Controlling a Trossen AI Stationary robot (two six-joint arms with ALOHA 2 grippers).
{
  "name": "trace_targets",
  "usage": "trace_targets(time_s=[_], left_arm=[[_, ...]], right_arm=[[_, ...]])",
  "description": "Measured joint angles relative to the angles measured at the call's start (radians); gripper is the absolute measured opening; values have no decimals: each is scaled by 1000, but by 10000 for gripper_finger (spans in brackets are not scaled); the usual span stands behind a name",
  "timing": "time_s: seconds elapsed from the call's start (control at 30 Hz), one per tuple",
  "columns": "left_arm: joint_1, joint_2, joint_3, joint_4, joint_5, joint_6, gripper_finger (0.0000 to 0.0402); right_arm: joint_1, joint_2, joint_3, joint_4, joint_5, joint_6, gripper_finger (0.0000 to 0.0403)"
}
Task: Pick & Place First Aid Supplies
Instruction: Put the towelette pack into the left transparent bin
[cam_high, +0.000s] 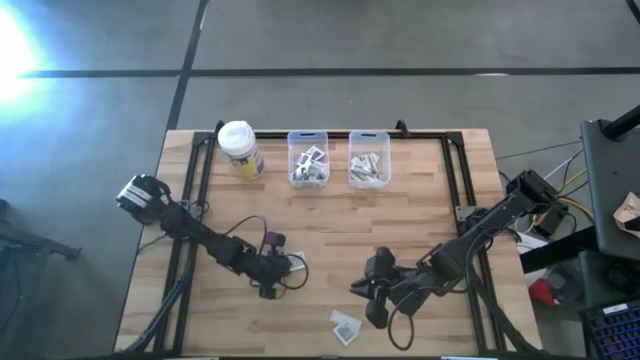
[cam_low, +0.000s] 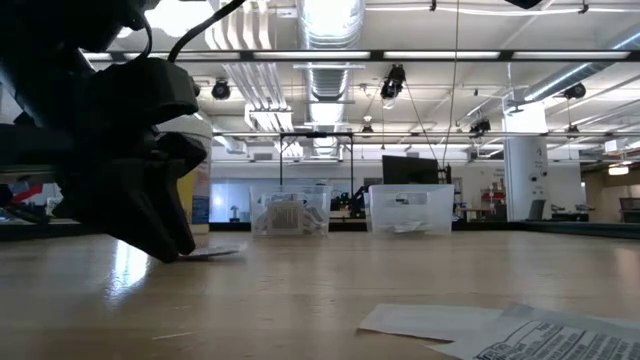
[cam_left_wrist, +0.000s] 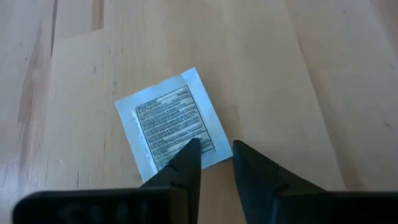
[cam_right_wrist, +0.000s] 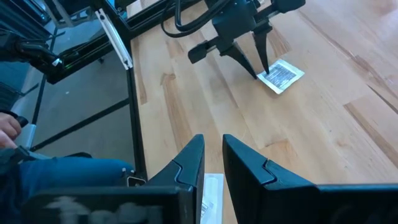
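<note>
— Where is the left gripper (cam_left_wrist: 214, 146) sitting?

— I'm holding it low over the desk (cam_high: 330, 215), left of the middle. Its fingers are standing a narrow gap apart, tips pointing down at one corner of a square white packet (cam_left_wrist: 168, 121) with a dark printed patch. The packet is lying flat on the wood, touching the tip of one finger.

— And the right gripper (cam_right_wrist: 211, 140)?

— I'm keeping it toward the near edge, right of the middle. Its fingers are showing a small gap too, and nothing is sitting between them. A narrow white strip (cam_right_wrist: 211, 193) is lying on the desk just beneath it, beside another flat packet (cam_high: 345, 325).

— The rest?

— More supplies are resting in the two clear bins (cam_high: 308, 158) at the far edge, next to the yellow container (cam_high: 240, 150).
</note>
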Motion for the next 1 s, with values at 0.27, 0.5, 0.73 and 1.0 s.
trace_targets(time_s=[0.27, 0.5, 0.73, 1.0], left_arm=[[5, 1, -11, -6, -6, 3, 33], [5, 2, -12, -8, -24, 23, 2], [-4, -15, -15, 18, -42, 36, 0], [-14, -70, -18, 12, -53, 51, 0]], right_arm=[[0, 0, 0, 5, 0, 15, 57], [0, 0, 0, 5, 0, 34, 57], [0, 0, 0, 6, 0, 34, 57], [0, 11, 0, 16, 26, 75, 57]])
